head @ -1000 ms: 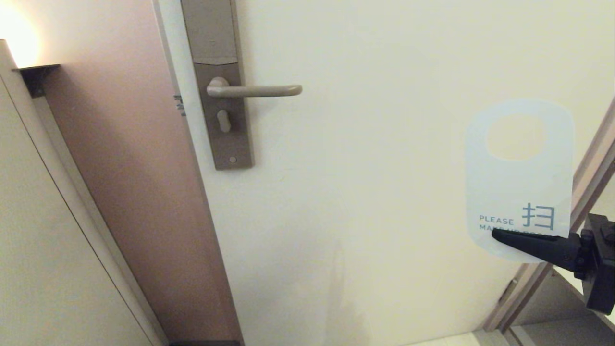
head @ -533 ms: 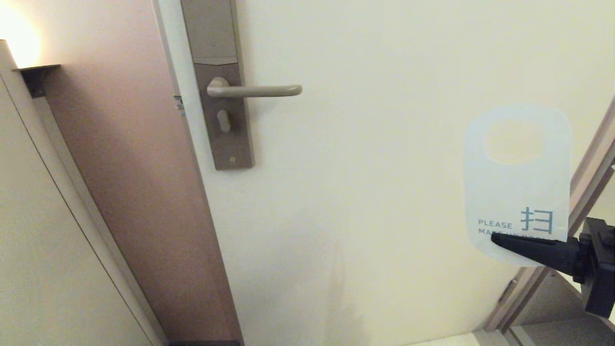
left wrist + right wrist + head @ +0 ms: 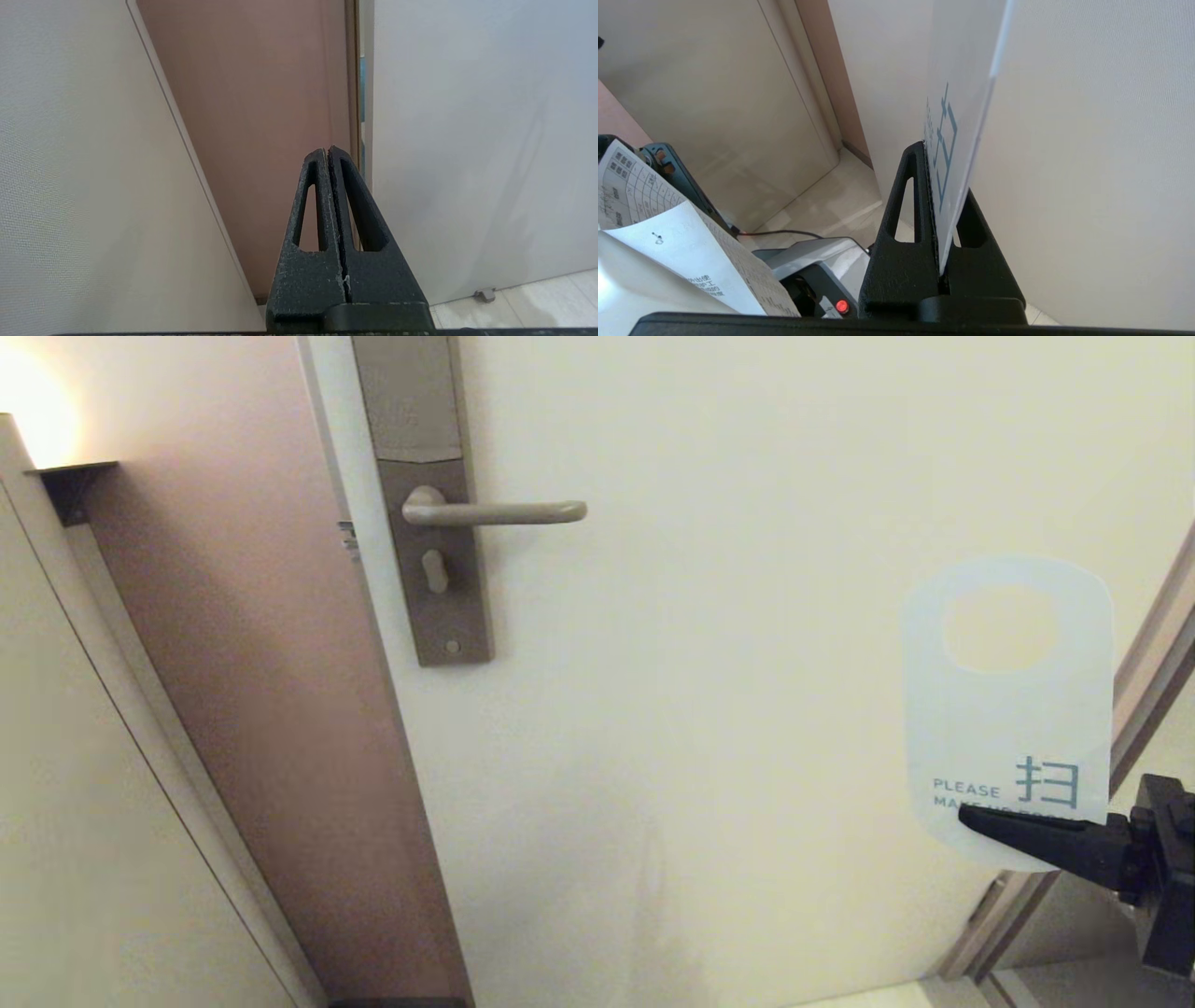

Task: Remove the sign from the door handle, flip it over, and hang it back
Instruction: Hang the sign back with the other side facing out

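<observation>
Right gripper (image 3: 971,814) pinched the sign (image 3: 1008,709) by its lower edge, holding it upright, white face outward, well right of the door handle (image 3: 495,511). Left gripper (image 3: 328,151) hung closed, idle.

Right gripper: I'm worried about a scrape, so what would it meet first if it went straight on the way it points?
Holding the sign by its bottom edge, the right gripper points left across the door, well below the door handle. The way looks free in the head view, though its gap to the door is unclear.

Matte black wedge-shaped gripper fingers (image 3: 336,219) with slotted cutouts
</observation>
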Robot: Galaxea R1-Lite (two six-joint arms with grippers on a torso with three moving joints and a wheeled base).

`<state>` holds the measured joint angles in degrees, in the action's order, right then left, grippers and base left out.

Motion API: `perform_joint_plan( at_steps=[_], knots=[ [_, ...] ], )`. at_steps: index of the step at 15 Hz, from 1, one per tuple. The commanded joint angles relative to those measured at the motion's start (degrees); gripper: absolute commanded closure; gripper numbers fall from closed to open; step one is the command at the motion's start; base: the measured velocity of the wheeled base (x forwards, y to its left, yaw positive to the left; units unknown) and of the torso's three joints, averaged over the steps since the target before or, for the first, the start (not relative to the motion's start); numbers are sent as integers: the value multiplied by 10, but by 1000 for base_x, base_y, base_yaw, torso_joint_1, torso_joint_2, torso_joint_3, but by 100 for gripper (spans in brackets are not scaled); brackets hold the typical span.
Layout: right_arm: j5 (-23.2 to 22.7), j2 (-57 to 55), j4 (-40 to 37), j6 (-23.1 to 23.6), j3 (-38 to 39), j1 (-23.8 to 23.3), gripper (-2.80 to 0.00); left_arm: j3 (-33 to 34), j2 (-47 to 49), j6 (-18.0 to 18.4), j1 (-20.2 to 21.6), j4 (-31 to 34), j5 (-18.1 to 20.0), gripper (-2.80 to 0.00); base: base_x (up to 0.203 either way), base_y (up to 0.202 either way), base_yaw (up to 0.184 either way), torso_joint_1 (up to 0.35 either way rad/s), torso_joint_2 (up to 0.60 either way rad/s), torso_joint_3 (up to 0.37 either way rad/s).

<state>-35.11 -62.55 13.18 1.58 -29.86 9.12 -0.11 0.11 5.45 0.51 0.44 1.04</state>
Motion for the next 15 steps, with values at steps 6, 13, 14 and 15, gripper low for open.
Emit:
perform_joint_plan(
  at_steps=[6,13,14,15],
  knots=[
    [-1,9,1,-1,9,-13,0,0,0,-22,0,0,-4,0,0,0,0,0,0,0],
    [-1,-7,2,-2,-17,-16,0,0,0,-50,0,-1,-6,0,0,0,0,0,0,0],
    [0,-16,4,-2,-28,-16,0,0,0,-50,0,-1,-5,0,0,0,0,0,0,0],
    [0,-29,26,-2,-33,-16,0,0,0,-50,0,-1,-6,0,0,0,0,0,0,0]
  ],
)
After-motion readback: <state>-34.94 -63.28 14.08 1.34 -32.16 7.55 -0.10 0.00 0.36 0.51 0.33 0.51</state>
